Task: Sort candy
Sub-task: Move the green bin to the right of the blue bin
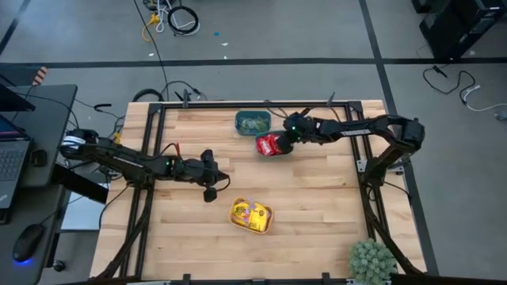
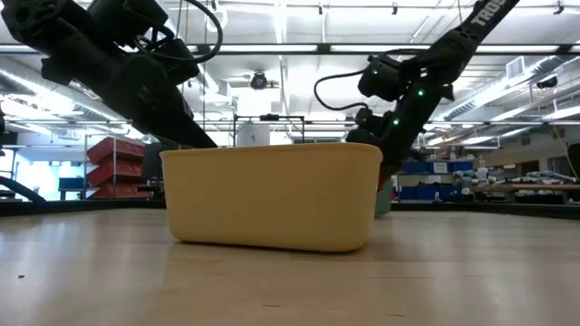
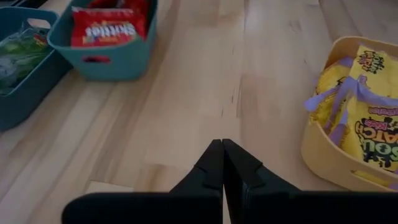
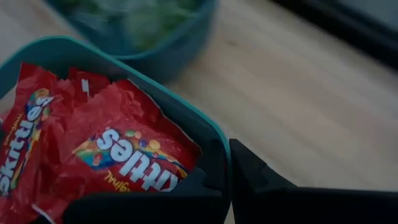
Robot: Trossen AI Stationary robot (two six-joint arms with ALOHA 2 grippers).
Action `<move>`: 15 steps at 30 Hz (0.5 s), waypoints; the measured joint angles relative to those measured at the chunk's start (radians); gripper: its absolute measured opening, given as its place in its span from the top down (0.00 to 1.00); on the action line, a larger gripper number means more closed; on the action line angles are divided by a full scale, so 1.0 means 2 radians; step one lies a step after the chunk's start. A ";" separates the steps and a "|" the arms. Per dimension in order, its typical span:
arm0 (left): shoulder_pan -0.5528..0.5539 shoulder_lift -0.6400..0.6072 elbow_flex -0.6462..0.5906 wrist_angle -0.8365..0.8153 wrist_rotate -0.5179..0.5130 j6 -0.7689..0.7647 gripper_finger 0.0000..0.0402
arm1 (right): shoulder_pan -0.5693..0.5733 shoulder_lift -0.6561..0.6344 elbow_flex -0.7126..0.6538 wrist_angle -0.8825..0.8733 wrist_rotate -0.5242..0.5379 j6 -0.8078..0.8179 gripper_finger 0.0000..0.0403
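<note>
All the candy looks sorted already. The red Skittles packets (image 4: 93,149) are piled in a teal bin (image 4: 214,140), the yellow Sour Patch packets (image 3: 367,106) sit in the yellow bin (image 3: 323,155) near the table's front edge, and green packets (image 3: 15,53) fill a second teal bin (image 3: 31,93) just beside the red one.

The packets can be expected to be light, crinkly and slick — thin foil that bends rather than resists. A pinch on a loose corner or a crimped edge would probably hold better than a squeeze across the puffy middle.

The right gripper (image 4: 227,180) is seen straddling the rim of the Skittles bin, one finger inside and one outside, so it seems clamped on the wall. The left gripper (image 3: 222,162) hovers over bare wood between the bins, fingers pressed together and holding nothing.
</note>
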 joint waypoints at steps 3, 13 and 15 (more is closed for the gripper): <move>-0.002 0.000 0.000 -0.001 -0.001 0.000 1.00 | -0.019 -0.020 0.000 -0.043 0.017 -0.012 0.99; -0.012 0.000 0.000 -0.002 -0.007 -0.001 1.00 | -0.085 -0.067 -0.001 -0.117 0.048 -0.036 0.99; -0.013 0.000 0.000 -0.002 -0.010 -0.001 1.00 | -0.100 -0.067 -0.001 -0.110 0.048 -0.038 0.99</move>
